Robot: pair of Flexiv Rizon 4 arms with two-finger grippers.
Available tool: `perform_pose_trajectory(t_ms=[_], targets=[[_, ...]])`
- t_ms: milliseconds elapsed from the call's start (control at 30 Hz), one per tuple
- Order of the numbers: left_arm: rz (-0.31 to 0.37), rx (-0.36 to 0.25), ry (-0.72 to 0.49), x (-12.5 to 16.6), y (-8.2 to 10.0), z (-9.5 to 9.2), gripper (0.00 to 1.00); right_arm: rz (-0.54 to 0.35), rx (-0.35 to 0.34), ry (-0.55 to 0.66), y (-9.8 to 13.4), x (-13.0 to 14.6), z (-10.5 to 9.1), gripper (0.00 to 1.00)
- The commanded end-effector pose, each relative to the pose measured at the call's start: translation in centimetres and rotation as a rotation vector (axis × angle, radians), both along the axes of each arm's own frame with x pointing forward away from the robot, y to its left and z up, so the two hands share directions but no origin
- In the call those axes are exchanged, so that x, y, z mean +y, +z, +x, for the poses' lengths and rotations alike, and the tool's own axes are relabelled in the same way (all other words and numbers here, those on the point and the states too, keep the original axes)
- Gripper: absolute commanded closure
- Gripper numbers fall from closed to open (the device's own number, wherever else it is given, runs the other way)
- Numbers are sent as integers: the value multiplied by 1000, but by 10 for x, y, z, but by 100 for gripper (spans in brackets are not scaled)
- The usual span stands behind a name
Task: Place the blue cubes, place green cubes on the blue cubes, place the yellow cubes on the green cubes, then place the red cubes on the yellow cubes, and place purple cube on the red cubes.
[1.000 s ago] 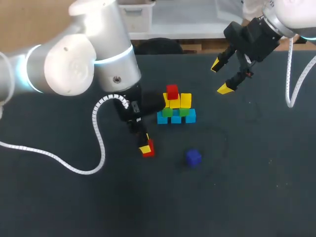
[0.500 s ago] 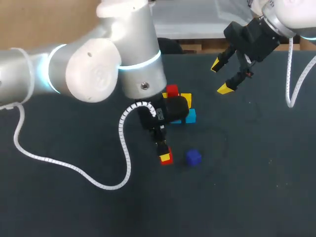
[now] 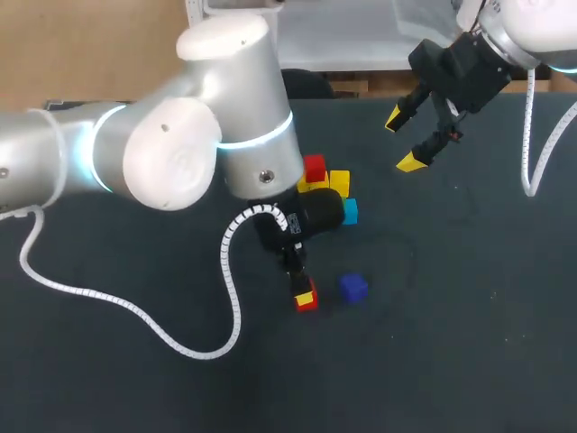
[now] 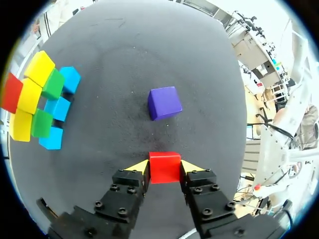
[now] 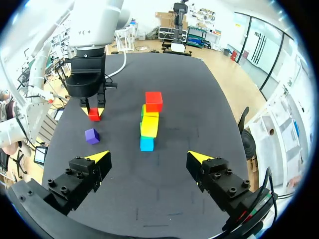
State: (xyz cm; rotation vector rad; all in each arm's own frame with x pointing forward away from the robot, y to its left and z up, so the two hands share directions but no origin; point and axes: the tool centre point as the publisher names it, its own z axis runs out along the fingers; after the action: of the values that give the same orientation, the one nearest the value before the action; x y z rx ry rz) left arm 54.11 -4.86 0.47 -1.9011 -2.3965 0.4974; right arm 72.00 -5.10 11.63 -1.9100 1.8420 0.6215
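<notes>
- Two reds: one red cube (image 3: 307, 300) pinched square-on in our left gripper (image 4: 165, 169), beside the single purple cube (image 4: 164, 102); a second red cube (image 4: 11, 93) tops the stack (image 5: 149, 127).
- Three blue cubes (image 4: 60, 108), two green cubes (image 4: 52, 84); right gripper (image 5: 148, 156) spread wide.

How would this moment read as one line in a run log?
left gripper: shut on red cube | right gripper: open, empty | purple cube: loose on table | stack: red layer begun
</notes>
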Motion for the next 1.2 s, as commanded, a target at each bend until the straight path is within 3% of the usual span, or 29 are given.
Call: perform_pose_trajectory(t_ms=[33,67,100,133,167,333,567,667,833,900,1033,1100,1133,1200], targets=[[-6,-2,-1,1,-2,-1,100,1,0,1,0,0,0,0],[-5,-3,-2,1,-2,-1,98,1,0,1,0,0,0,0],[-4,-3,-2,1,-2,0,82,1,0,1,0,0,0,0],[-2,-3,-1,1,-1,0,55,1,0,1,0,0,0,0],[-2,-6,0,1,0,0,0,1,0,1,0,0,0,0],[-5,-16,4,1,5,-2,0,1,0,1,0,0,0,0],[-79,-159,35,9,35,-2,0,1,0,1,0,0,0,0],[-61,-156,42,22,41,-1,0,1,0,1,0,0,0,0],[-90,-196,68,40,51,-3,0,1,0,1,0,0,0,0],[-97,-183,72,49,55,-3,0,1,0,1,0,0,0,0],[-200,-157,111,69,51,1,0,1,0,1,0,0,0,0],[-309,-146,121,80,48,7,0,1,0,1,0,0,0,0],[-363,-169,117,86,47,9,0,1,0,1,0,0,0,0],[-398,-250,58,84,55,14,0,1,0,1,0,0,0,0]])
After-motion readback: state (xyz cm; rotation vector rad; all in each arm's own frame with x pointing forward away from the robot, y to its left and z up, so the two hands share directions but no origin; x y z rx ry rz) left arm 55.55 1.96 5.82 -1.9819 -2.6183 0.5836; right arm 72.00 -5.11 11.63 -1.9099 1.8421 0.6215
